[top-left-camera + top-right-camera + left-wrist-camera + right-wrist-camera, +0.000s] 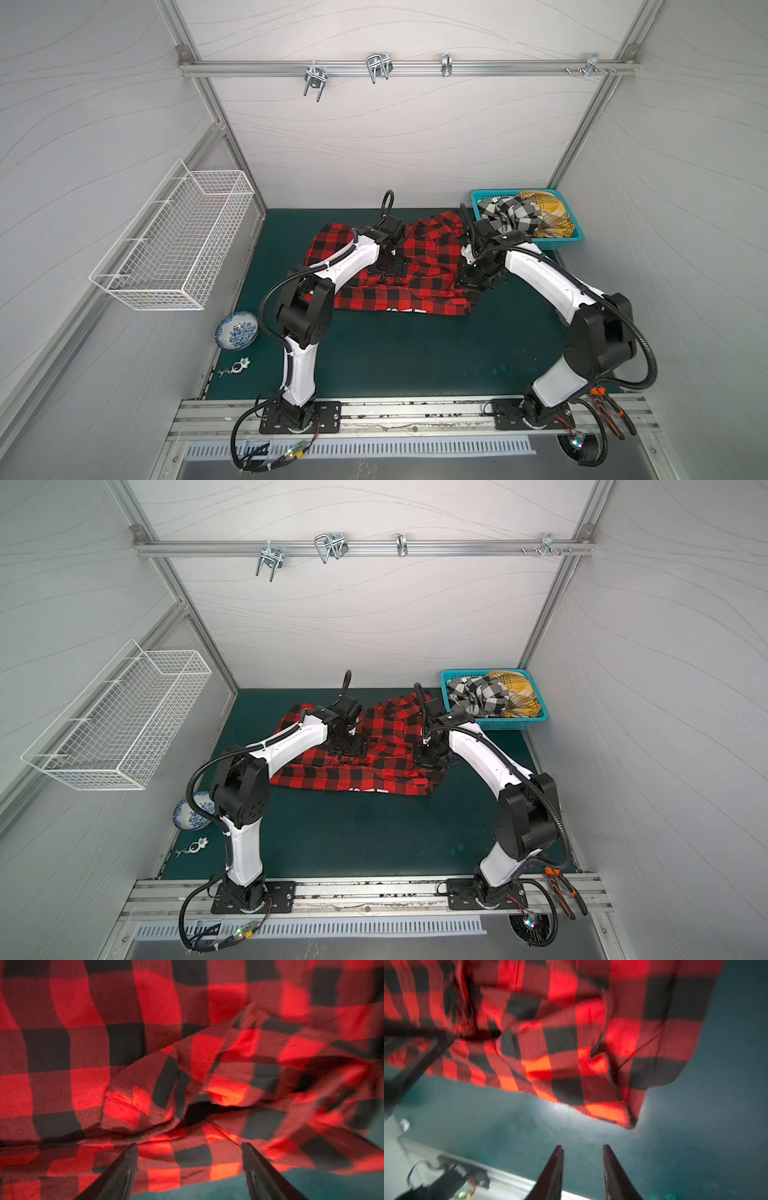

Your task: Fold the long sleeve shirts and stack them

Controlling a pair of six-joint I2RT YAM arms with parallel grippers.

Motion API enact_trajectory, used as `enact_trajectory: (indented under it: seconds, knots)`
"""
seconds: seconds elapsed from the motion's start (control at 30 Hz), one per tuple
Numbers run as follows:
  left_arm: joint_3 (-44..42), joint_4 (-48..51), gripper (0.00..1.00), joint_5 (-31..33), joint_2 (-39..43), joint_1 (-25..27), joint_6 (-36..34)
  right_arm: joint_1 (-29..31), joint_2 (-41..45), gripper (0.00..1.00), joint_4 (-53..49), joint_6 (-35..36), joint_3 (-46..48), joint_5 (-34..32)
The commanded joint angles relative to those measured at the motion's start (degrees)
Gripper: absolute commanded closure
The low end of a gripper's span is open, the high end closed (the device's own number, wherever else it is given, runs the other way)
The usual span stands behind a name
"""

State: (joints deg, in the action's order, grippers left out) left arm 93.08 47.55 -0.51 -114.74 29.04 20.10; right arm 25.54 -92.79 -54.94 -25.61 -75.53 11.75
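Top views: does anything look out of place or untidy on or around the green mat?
The red-and-black shirt lies rumpled, with bunched folds, not flat. Orange-handled pliers lie on the front rail at the right. A blue-and-white bowl and a small keychain sit by the left edge of the mat. These three seem unrelated to folding.

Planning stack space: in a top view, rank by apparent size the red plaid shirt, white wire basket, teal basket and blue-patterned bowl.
Largest, unranked: red plaid shirt and white wire basket look alike, and the basket hangs nearer the camera.
Then teal basket.
Smallest: blue-patterned bowl.
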Motion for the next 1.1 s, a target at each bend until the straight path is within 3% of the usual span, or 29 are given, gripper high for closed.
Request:
enact_trajectory:
  seconds: [0.0,0.2,0.33,0.5,0.7,0.87,1.07]
  knots:
    - [1.43,1.14,0.2,2.56,-1.69,-0.49,-3.34,0.47,-1.35,0.74,4.04,-2.85,2.69,8.46]
    - [3.72,2.09,0.34,6.69,-6.76,-0.47,-3.18,-0.08,-6.58,0.82,5.91,-3.68,3.17,7.24]
    - [7.13,3.25,0.57,11.57,-9.73,-0.51,-2.87,-0.67,-9.12,0.83,7.37,-3.88,4.64,6.45]
    - [15.87,6.68,0.99,18.51,-11.72,-0.52,-2.4,-0.84,-10.98,0.83,8.46,-3.77,5.43,5.4]
    - [23.4,9.19,1.0,25.1,-2.9,-0.38,-2.42,-2.01,-13.31,0.83,10.47,-4.13,7.04,5.03]
    - [21.41,7.3,1.0,28.23,6.12,-0.48,-3.54,-3.04,-13.7,0.75,11.26,-4.11,7.24,5.08]
    - [16.47,8.19,1.0,28.35,11.03,-0.99,-3.94,-3.37,-11.92,0.6,10.09,-3.76,5.96,5.53]
